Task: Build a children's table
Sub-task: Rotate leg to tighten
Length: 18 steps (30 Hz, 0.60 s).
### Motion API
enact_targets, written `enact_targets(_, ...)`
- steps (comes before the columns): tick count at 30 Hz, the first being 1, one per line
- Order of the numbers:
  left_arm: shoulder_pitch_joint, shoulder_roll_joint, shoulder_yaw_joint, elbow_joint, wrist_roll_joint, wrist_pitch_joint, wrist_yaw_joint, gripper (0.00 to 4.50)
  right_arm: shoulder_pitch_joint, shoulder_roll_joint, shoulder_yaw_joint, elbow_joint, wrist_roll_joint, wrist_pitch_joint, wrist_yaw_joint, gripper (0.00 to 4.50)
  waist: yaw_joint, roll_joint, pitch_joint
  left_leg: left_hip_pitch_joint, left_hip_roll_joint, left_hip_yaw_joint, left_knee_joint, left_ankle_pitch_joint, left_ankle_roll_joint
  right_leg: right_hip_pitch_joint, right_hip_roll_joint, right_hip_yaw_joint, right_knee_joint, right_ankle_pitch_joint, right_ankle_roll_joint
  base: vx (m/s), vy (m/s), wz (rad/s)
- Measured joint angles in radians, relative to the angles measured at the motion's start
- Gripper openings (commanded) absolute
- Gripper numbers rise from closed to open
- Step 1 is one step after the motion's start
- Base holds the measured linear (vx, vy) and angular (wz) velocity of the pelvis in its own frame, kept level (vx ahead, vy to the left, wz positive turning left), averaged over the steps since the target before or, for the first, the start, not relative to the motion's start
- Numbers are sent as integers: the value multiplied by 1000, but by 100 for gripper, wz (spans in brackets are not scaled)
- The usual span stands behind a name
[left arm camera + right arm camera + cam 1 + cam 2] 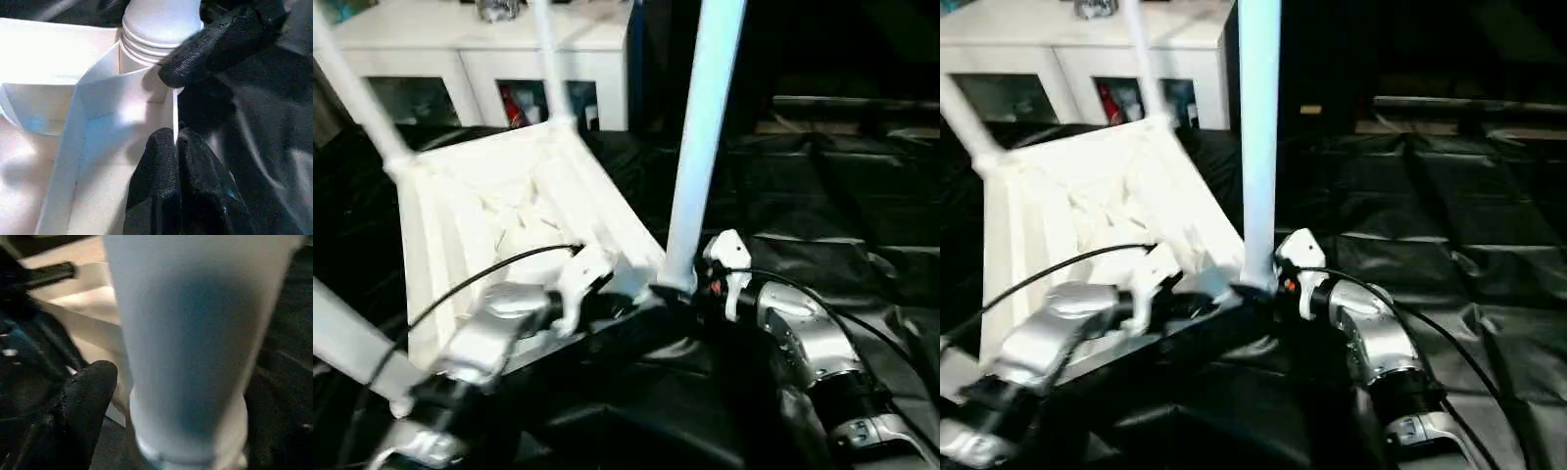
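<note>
The children's table lies upside down and tilted, its ribbed white top (509, 215) facing me. Its tube legs point upward; the nearest leg (700, 147) stands in the corner socket by my hands. My left gripper (173, 134) is shut on the thin rim wall of the top next to that socket. My right gripper (690, 289) is open around the base of the nearest leg (195, 333), one black finger (90, 396) standing a little apart from the tube. A right finger (220, 44) also shows beside the leg's ridged end (156, 24).
A white cabinet (470, 49) with glass doors stands behind the table. Crinkled black sheeting (822, 196) covers the work surface all around. Other legs rise at the far left (357, 93), the back (548, 59) and the near left (352, 348). A black cable (460, 289) arcs over my left forearm.
</note>
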Motion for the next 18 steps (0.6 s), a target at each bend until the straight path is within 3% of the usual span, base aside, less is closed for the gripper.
enact_targets(4,8,51,-3,-5,-25,-1,-103,0,16,-67,46,-59,21,26,146,393,16,2,0,-6,0,1,10,-3,5,-2,-1,0,1,0,0,0,0,0)
enact_targets(10,23,101,-6,-6,-46,-5,-171,0,24,-87,87,-79,19,20,223,393,25,1,0,-4,1,3,13,-5,0,0,-2,2,4,2,-3,0,0,0)
enact_targets(18,25,106,-10,-5,-46,-15,-190,0,24,-66,88,-79,23,33,216,323,27,-3,1,-3,2,5,15,-3,0,0,-2,2,5,3,-3,0,0,0)
